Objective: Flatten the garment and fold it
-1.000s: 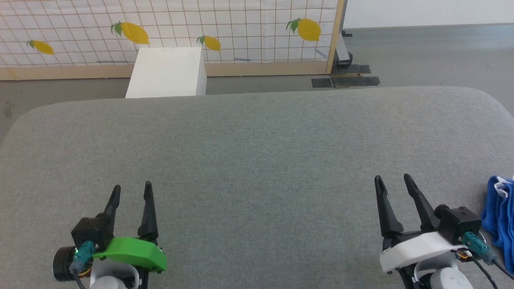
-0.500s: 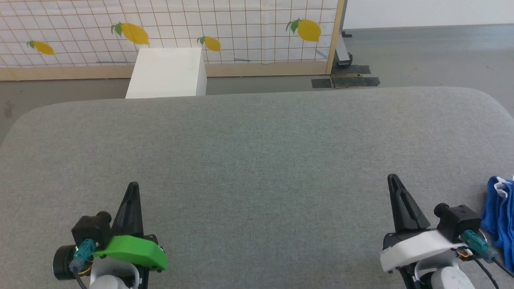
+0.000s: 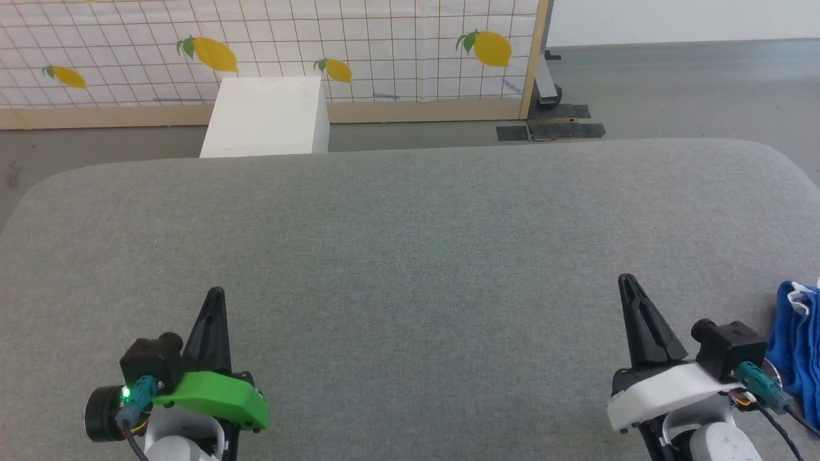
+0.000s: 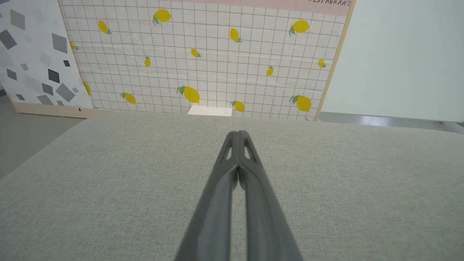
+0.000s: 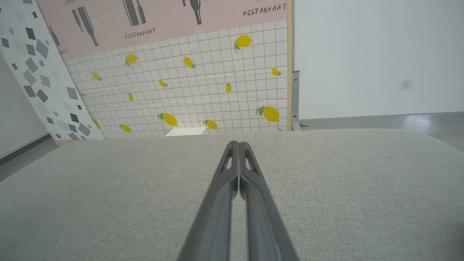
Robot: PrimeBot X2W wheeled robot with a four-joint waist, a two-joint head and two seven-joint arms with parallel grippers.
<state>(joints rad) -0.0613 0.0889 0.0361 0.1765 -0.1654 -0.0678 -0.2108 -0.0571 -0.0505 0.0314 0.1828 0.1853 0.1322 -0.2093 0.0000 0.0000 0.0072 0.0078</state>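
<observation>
The left gripper (image 3: 216, 294) and right gripper (image 3: 628, 282) hover by the near edge of the grey worktop (image 3: 410, 243), 2 fingers each pressed together, empty. The garment (image 3: 797, 339) (crumpled, blue) lies at its right edge, beside the right gripper.

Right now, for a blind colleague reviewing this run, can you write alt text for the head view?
A crumpled blue garment lies at the view's right edge on a grey fabric surface, beside the right end effector, shut and empty. The left end effector, also shut, sits lower left; a lemon-print panel and white box stand behind.
</observation>
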